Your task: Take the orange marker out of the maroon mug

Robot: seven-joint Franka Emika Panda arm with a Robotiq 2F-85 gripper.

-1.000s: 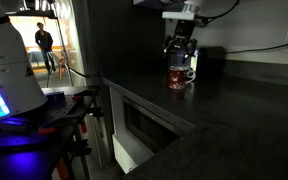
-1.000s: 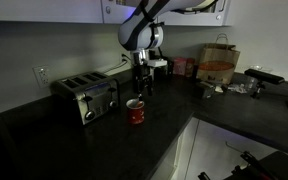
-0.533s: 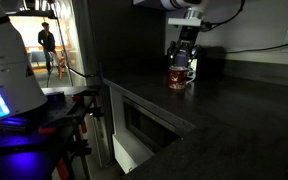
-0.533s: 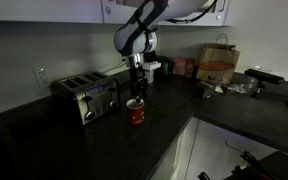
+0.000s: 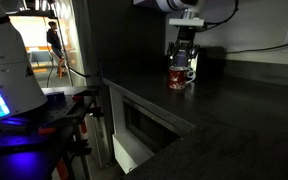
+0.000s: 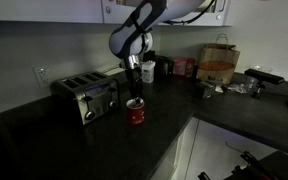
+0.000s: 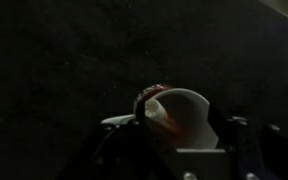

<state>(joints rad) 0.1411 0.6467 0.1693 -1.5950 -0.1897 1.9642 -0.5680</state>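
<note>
The maroon mug [image 5: 180,77] stands on the dark counter and also shows in the other exterior view [image 6: 135,112]. In the wrist view I look down into its pale inside [image 7: 184,115]. The orange marker [image 7: 156,110] shows as a reddish streak leaning against the mug's left inner wall. My gripper [image 5: 182,58] hangs straight above the mug [image 6: 133,92], close over its rim. In the wrist view its dark fingers [image 7: 179,150] stand partly open on either side of the mug's mouth and hold nothing.
A silver toaster [image 6: 85,95] stands on the counter beside the mug. A dark boxy object [image 5: 210,62] sits just behind the mug. Bags and clutter [image 6: 219,68] lie at the far corner. The counter's front edge [image 5: 159,105] drops to cabinets.
My gripper has shifted sideways to sit over the mug and come down a little toward its rim. The mug has not moved.
</note>
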